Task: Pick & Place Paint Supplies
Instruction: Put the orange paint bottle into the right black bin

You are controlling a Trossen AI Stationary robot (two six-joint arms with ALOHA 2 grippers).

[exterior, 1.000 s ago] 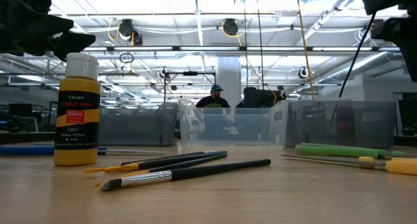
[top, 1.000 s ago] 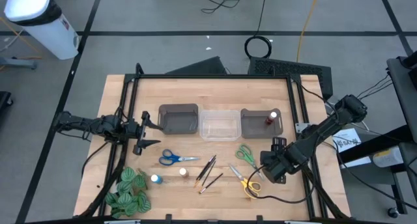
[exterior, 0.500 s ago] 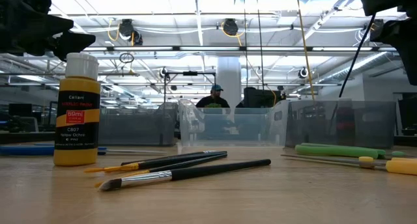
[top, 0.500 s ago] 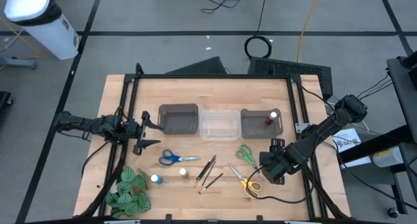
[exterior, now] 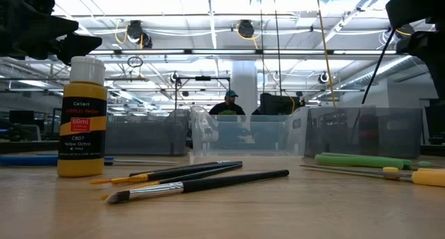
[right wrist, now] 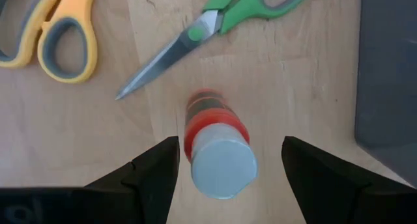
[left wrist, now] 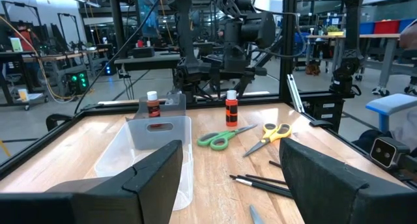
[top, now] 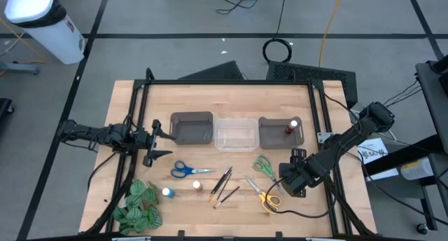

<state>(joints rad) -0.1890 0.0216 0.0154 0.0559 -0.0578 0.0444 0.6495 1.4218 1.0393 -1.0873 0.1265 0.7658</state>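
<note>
We see the right gripper (right wrist: 225, 178) poised directly over a small red paint bottle (right wrist: 217, 142), its two dark fingers (right wrist: 153, 172) spread wide on either side of the white cap and not touching it, so nothing is held. That bottle stands upright on the wooden table (top: 231, 101), to the right of the green scissors (right wrist: 257, 6) and the yellow scissors (right wrist: 49, 32), just beside the right-hand grey bin (top: 280, 131). In that bin we spot another bottle with a white cap (top: 293, 124).

Over on the left edge of the table, the left gripper (top: 159, 141) waits with its fingers apart and empty, pointing toward the left grey bin (top: 192, 127). The clear bin (top: 236, 134) sits between the two grey ones.

Nearer the front lie the blue scissors (top: 183, 170), the dark paintbrushes (top: 224, 185), a blue bottle (top: 167, 193) and a yellow one (top: 197, 187). The leafy green bunch (top: 138, 206) rests at the front left corner.
</note>
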